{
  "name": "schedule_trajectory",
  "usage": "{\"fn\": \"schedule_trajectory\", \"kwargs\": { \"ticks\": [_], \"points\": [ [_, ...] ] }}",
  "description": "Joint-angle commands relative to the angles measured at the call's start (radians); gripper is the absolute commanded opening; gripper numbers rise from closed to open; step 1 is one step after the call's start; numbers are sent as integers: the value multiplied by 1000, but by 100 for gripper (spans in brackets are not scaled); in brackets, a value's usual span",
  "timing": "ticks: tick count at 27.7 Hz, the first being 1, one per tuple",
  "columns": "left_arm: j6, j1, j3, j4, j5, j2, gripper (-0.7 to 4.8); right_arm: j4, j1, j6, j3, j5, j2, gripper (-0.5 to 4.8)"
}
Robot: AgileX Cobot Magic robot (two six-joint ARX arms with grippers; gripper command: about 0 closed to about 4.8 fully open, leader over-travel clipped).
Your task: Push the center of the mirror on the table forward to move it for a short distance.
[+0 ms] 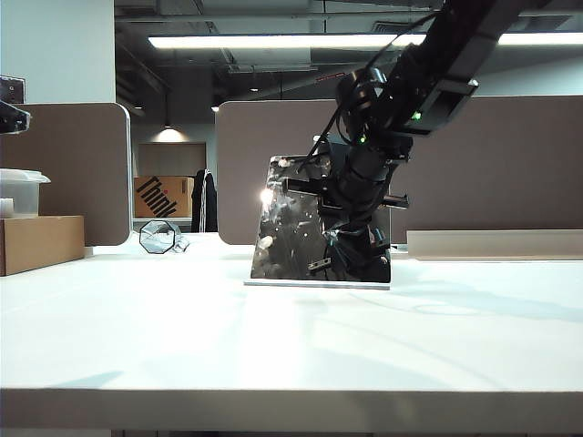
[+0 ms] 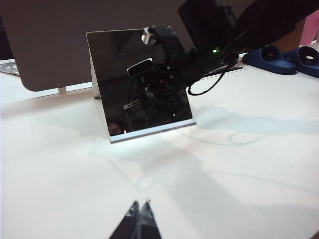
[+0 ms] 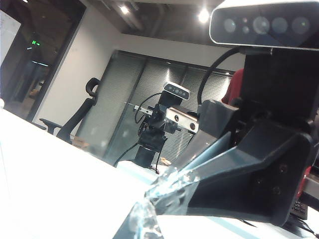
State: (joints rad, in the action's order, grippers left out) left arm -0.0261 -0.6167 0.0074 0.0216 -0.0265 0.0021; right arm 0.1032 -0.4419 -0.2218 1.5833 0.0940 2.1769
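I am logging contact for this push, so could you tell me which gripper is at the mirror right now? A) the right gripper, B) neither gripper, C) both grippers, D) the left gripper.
A: the right gripper is down against the face of the mirror, while the left gripper sits shut, back over the bare table, well short of the mirror.
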Motion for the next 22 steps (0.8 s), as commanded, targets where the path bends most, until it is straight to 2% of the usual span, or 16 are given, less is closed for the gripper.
{"fn": "schedule_trajectory", "kwargs": {
  "ticks": [1,9,22],
  "points": [
    [0,-1,-1,9,4,1,-5,-2,21,16,64,-3,34,-5],
    [0,-1,-1,9,4,1,-5,-12,69,18,204,-30,119,-5],
    [0,0,-1,10,5,1,-5,-58,95,30,469,-48,295,-5]
  ]
}}
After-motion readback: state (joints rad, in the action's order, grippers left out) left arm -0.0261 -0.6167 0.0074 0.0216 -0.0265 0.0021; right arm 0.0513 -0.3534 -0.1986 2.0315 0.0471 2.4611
